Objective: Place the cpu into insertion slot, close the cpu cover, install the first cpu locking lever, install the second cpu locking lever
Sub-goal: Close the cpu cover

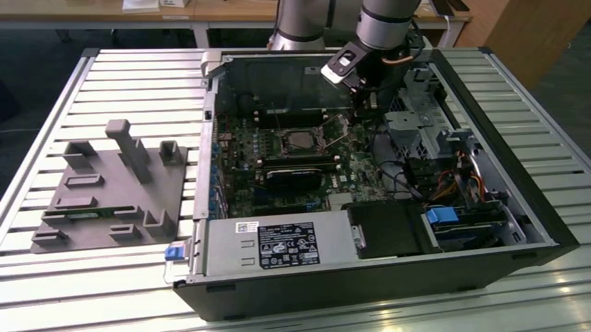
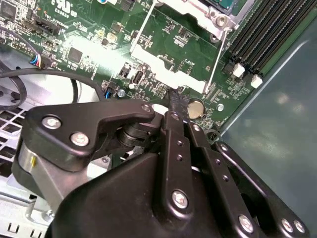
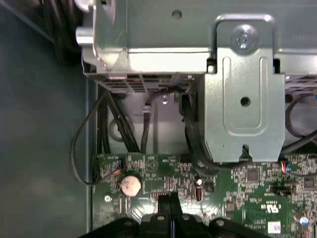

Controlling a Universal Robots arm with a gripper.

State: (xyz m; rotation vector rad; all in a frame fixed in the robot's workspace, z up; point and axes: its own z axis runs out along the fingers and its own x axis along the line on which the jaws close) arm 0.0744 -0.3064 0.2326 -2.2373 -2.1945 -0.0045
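The black gripper holds its fingers pressed together low over the green motherboard beside a round silver coin battery; the square silver-rimmed insertion slot lies near, toward the exterior view's left

insertion slot clear above | drive cage crowds exterior view's right | cables beside it

End effector near insertion slot

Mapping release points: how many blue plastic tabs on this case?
2. One blue tab at the case's near corner, exterior view's left; the other blue tab inside by the orange cables. More may be hidden.
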